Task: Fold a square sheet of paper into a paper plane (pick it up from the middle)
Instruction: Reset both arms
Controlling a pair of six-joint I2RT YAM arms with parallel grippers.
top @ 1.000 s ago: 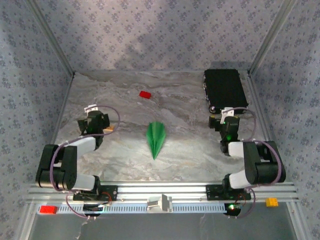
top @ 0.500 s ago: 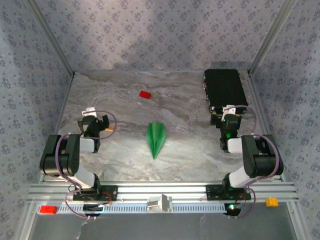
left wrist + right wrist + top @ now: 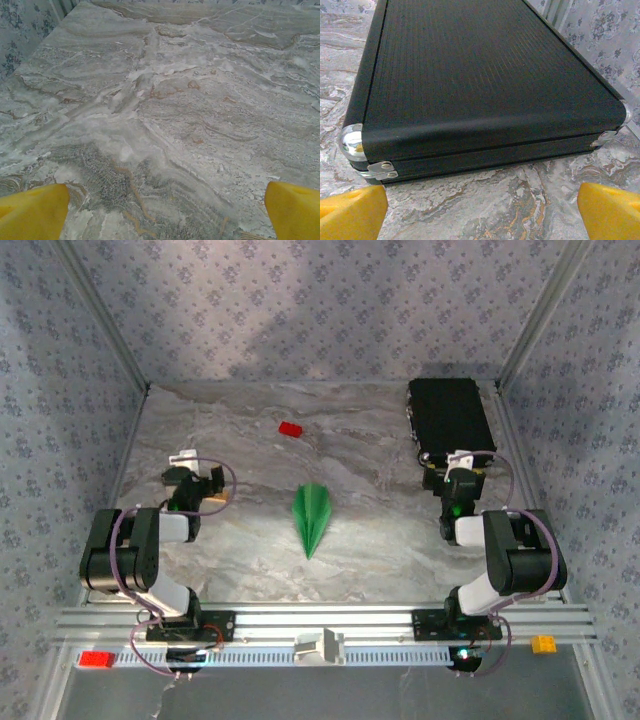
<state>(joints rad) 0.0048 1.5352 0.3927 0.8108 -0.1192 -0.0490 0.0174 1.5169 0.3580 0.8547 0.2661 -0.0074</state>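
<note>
The square sheet of paper lies folded as a slim bright green paper plane (image 3: 311, 518) in the middle of the marble table, its sharp tip toward the near edge. My left gripper (image 3: 200, 485) rests well to the plane's left, open. Its yellow fingertips (image 3: 32, 212) stand far apart over bare marble, and the left gripper (image 3: 165, 215) holds nothing. My right gripper (image 3: 455, 475) sits well to the plane's right, open. Its fingertips (image 3: 350, 212) frame bare table in front of a black case, with nothing in the right gripper (image 3: 480, 212).
A black rectangular case (image 3: 450, 420) lies at the back right, its near edge (image 3: 480, 145) close ahead of the right gripper. A small red block (image 3: 291, 428) sits at the back centre. Patterned walls enclose the table on three sides.
Both arms have barely moved and remain in a folded pose. The paper plane has not moved, and both grippers have stayed open.
</note>
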